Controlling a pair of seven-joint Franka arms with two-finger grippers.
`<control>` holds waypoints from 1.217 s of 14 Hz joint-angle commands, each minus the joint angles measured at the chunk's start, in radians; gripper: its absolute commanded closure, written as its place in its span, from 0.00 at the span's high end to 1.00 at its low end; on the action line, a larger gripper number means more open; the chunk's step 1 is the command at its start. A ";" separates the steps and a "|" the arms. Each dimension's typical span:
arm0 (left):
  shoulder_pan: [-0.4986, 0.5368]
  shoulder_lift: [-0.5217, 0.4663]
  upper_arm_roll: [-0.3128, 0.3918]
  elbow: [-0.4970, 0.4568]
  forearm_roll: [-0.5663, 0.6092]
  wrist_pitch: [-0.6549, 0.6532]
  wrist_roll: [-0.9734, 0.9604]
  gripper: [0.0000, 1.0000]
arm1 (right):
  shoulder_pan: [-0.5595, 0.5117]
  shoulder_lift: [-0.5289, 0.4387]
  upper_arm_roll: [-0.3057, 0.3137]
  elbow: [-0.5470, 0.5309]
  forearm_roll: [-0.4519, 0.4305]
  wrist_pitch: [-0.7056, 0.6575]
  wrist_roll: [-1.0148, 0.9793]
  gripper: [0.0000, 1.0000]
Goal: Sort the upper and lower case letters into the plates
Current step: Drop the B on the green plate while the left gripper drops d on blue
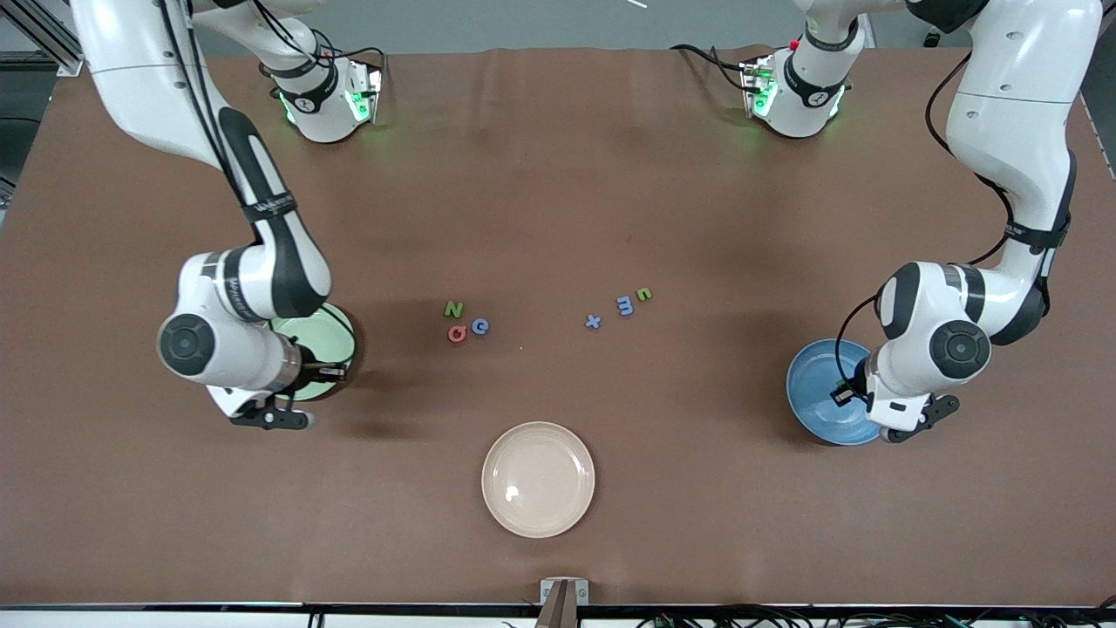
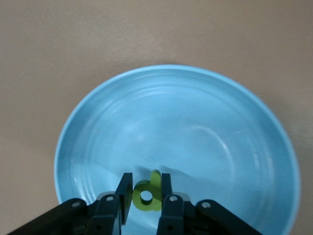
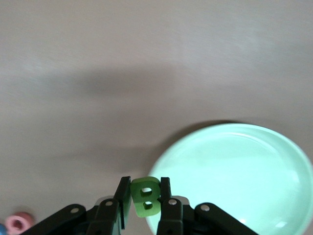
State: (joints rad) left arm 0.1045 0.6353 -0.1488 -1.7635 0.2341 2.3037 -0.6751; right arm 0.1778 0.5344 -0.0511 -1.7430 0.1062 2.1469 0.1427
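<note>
My left gripper (image 2: 146,188) hangs over the blue plate (image 2: 205,122), letting go of the green p (image 2: 154,185). In the front view this gripper (image 1: 847,390) sits over that plate (image 1: 811,384) at the end of the arm on the right. My right gripper (image 3: 145,192) is shut on the green B (image 3: 146,198) above the rim of the pale green plate (image 3: 244,171). From the front it (image 1: 324,373) covers the nearer edge of that plate (image 1: 330,336). Green N (image 1: 453,308), red Q (image 1: 457,333) and blue G (image 1: 480,326) lie together mid-table. Blue x (image 1: 593,322), blue m (image 1: 625,305) and green u (image 1: 644,294) lie beside them.
A cream-white plate (image 1: 538,479) sits nearer the front camera than the letters, with nothing in it. The red Q (image 3: 18,223) shows at the edge of the right wrist view. Both arm bases stand along the table's back edge.
</note>
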 commanded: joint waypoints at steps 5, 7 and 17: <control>-0.020 -0.071 -0.029 -0.044 0.018 -0.058 -0.067 1.00 | -0.083 -0.145 0.017 -0.399 -0.020 0.287 -0.100 0.00; -0.029 -0.124 -0.124 -0.042 0.017 -0.148 -0.133 1.00 | -0.083 -0.137 0.017 -0.453 -0.020 0.358 -0.100 0.01; -0.051 -0.167 -0.410 -0.200 0.021 -0.006 -0.500 0.98 | -0.032 -0.139 0.030 -0.271 -0.008 0.153 0.031 1.00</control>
State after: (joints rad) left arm 0.0586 0.4844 -0.5402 -1.9120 0.2353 2.2377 -1.1322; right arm 0.1127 0.4167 -0.0372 -2.0633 0.0971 2.3474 0.0802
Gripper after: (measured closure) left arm 0.013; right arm 0.159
